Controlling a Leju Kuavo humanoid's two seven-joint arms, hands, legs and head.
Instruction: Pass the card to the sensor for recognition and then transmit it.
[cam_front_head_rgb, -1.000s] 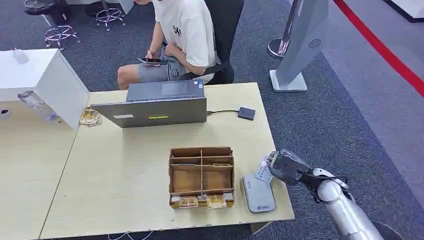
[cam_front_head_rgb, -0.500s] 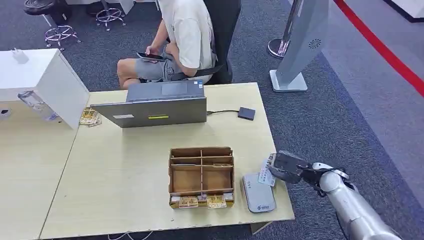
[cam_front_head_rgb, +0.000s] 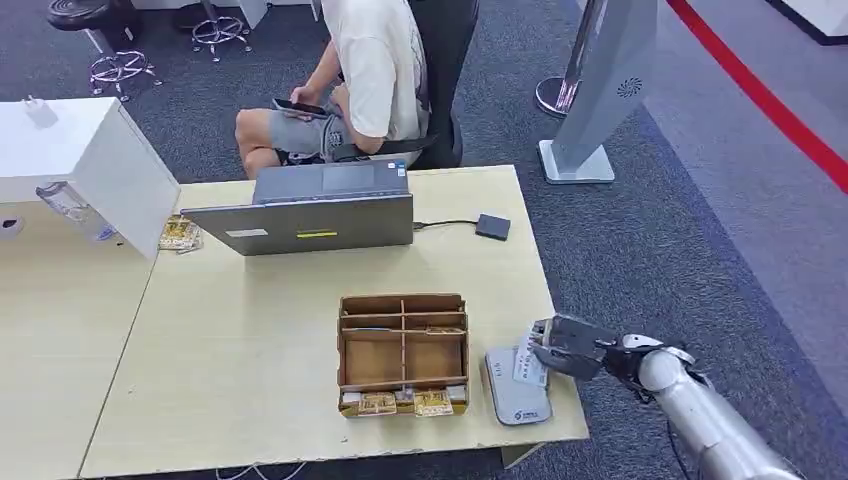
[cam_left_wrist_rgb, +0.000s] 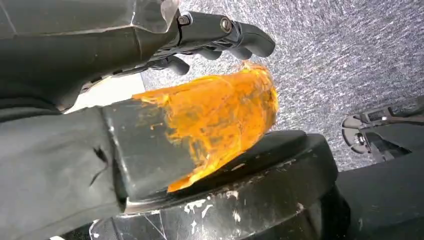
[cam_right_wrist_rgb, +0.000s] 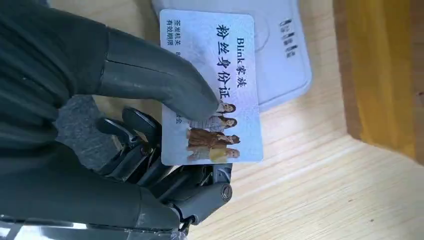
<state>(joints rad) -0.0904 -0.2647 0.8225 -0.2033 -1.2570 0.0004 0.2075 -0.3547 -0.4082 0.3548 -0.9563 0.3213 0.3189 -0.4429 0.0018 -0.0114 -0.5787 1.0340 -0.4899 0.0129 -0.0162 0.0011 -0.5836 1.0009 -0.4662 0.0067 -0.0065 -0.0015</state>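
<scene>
The right robot hand pinches the card (printed face up) above the sensor.

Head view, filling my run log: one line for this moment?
right hand: holds white printed card | card: over grey flat sensor pad | left hand: holds nothing

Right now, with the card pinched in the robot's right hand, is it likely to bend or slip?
The card lies flat though the right hand holds it by one side, so it is probably stiff. Its face looks glossy, so it may slide under the thumb. It looks thin, so likely very light.
</scene>
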